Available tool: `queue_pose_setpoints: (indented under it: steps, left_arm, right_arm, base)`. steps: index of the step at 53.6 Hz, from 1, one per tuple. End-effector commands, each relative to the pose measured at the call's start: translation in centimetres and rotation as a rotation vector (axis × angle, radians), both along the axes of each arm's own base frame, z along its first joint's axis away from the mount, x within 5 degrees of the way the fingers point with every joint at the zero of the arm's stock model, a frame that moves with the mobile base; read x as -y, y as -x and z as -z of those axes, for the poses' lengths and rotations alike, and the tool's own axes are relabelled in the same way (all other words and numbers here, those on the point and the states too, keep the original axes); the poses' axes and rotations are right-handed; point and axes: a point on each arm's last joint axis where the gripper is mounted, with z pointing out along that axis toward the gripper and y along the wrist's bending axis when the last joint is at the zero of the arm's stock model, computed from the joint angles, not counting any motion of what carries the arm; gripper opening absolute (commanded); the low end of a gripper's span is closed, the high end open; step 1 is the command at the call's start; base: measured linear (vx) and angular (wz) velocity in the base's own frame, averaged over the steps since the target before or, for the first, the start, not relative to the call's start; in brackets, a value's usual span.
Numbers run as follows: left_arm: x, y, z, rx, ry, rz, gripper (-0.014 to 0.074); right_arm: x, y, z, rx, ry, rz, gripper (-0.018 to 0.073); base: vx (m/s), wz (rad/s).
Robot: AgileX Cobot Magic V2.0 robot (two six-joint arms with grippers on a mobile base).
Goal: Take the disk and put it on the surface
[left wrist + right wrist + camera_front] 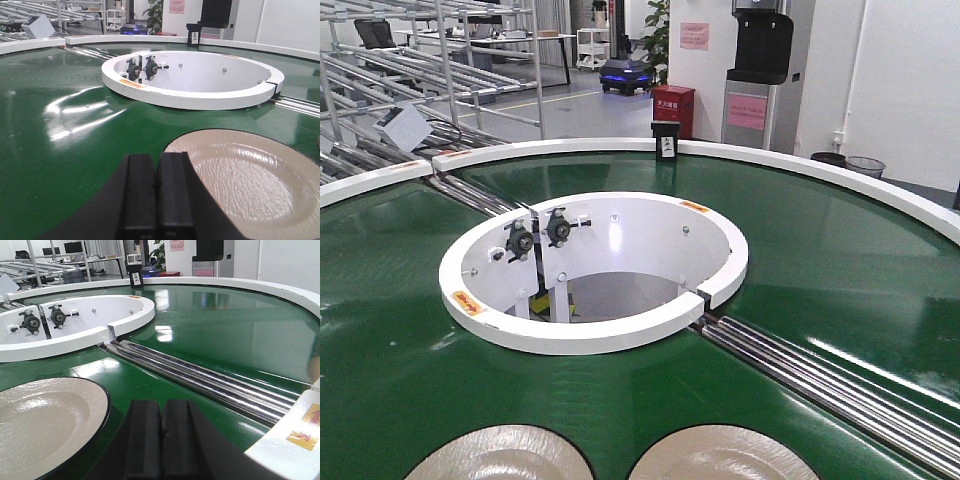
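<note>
I see the left beige round glazed disk (498, 456) and the right beige round glazed disk (725, 462) lying flat, side by side but apart, at the near edge of the green curved conveyor belt (820, 260). My left fingers (142, 195) are pressed together, well above the belt; my right fingers (145, 440) are together too. The white ring wall (590, 335) stands mid-belt.

Factory/automation lab floor: big green ring conveyor (840, 260) w/ steel rollers (820, 385) near right, metal roller racks (420, 60) far left, low AGV-type cart (623, 76) w/ blue lights far back, water dispenser (760, 50) far right.
</note>
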Motion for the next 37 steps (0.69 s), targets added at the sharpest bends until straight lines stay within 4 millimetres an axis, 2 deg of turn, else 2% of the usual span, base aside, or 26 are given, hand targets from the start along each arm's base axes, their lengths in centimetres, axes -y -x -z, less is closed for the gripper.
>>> queue_pose_setpoints:
  steps: [1, 37]
  left_arm:
    - [0.01, 0.18, -1.47, 0.111, 0.014, 0.003, -0.0007]
    - [0.01, 0.20, -1.83, 0.150, 0.019, 0.003, -0.0007]
  right_arm:
    - [-0.01, -0.06, -0.50, 0.077, 0.018, -0.001, -0.0008]
    - [-0.01, -0.06, -0.50, 0.077, 0.018, -0.001, -0.0008]
  base:
    - [0.00, 0.00]
    - [0.00, 0.00]
